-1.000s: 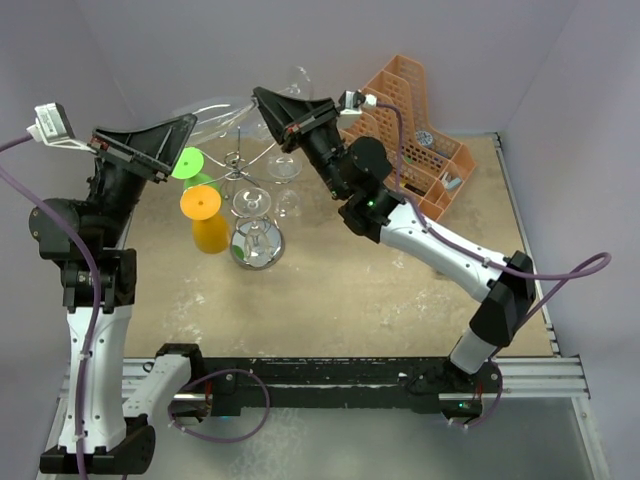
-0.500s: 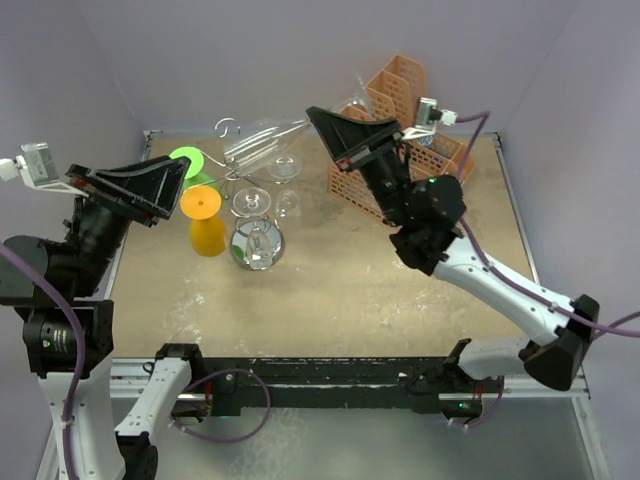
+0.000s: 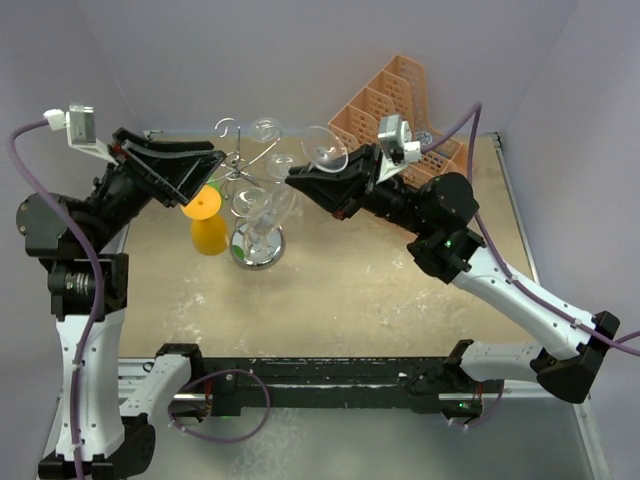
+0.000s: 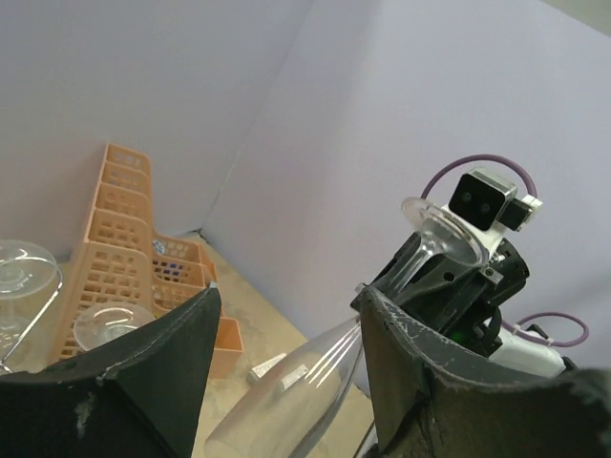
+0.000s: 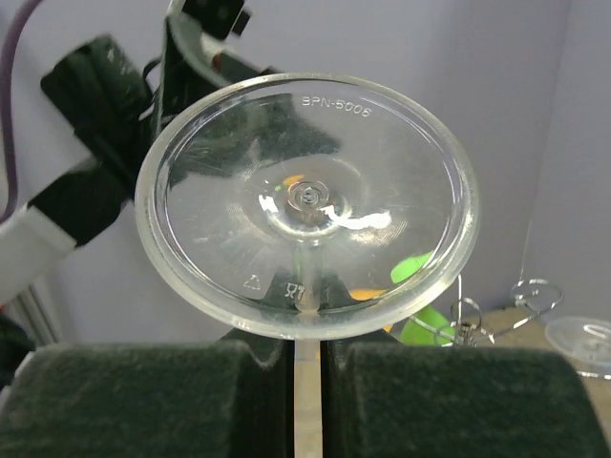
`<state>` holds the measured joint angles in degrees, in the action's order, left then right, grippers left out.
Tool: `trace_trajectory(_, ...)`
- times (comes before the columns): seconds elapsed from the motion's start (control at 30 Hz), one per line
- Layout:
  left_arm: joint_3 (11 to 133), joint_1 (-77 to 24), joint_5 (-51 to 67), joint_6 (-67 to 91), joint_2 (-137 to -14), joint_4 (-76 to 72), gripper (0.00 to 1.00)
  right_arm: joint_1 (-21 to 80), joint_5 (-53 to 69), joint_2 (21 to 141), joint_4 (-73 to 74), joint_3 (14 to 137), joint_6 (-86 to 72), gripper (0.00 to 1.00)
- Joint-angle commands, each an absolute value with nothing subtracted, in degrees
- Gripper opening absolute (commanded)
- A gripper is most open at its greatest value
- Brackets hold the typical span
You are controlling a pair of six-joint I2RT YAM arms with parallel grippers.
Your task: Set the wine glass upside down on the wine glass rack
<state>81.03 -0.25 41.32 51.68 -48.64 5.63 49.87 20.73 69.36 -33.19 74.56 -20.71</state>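
At the right arm's tip, the right end effector pinches the wine glass by its stem, foot uppermost. Farther out, the tilted bowl lies beyond the tips of the left end effector's part-open, empty fingers, beside the wine glass rack, not hung.

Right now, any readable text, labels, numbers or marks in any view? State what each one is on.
"SPN-5006": moulded into the foot of the wine glass, near its upper rim; the first letter is not certain.
Two small moulded marks low on the same foot: a triangle and another symbol, too small to read.
Dark-patterned item inside the orange organiser: too blurred to tell whether it carries any text.
No other text shows in any view.
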Motion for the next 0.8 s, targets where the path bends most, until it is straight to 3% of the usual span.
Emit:
trace_trajectory(0.0,78.88,0.09,45.92,58.89,-49.41,-8.55,0.58,49.92,27.32,68.13,-24.85,78.99,-13.56,0.0)
trace_trajectory(0.33,67.09,-2.78,44.78,73.74,-51.36,-36.43,0.58,49.97,25.7,69.32,-18.77,81.55,-19.17,0.0)
trace_trajectory(0.53,69.63,-16.72,37.75,54.78,-54.22,-16.6,0.58,50.03,22.79,70.44,-17.39,81.83,-20.96,0.0)
trace_trajectory(0.67,68.32,-18.93,39.09,54.86,-55.08,-20.09,0.57,50.0,23.23,70.55,-16.63,81.61,-21.12,0.0)
trace_trajectory(0.77,66.64,-20.75,41.36,54.91,-55.66,-23.47,0.51,50.03,24.51,70.96,-16.11,81.81,-21.31,0.0)
